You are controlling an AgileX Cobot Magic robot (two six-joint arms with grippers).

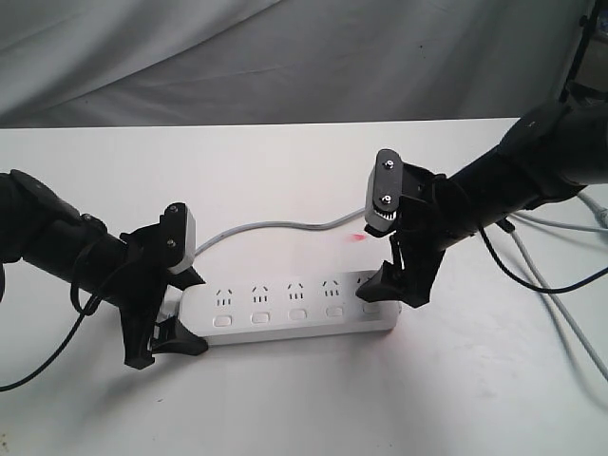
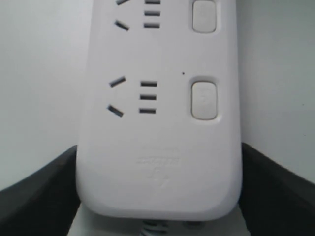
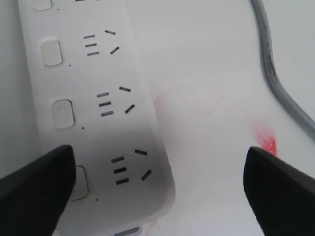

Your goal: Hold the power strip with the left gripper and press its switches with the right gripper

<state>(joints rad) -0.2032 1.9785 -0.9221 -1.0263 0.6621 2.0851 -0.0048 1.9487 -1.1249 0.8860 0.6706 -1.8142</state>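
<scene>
Power strip (image 1: 294, 309) lies flat on the table (image 1: 285, 408). Left gripper (image 1: 176, 318) is clamped across its cord end: hold step judged complete. Right gripper (image 1: 394, 290), jaws spread wide, has one finger over the end switch (image 3: 82, 184); next, press straight down

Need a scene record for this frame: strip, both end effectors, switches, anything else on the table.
power strip: lies flat on the white table, sockets facing up
left end effector: straddles the strip's cord end, a finger against each long side
right end effector: open at the opposite end; one finger over the last switch, the other over bare table
switches: four uncovered, the fifth partly hidden; contact cannot be told
cord: grey, curves over the table behind the strip
red smudge: on the table beside the right end effector
</scene>
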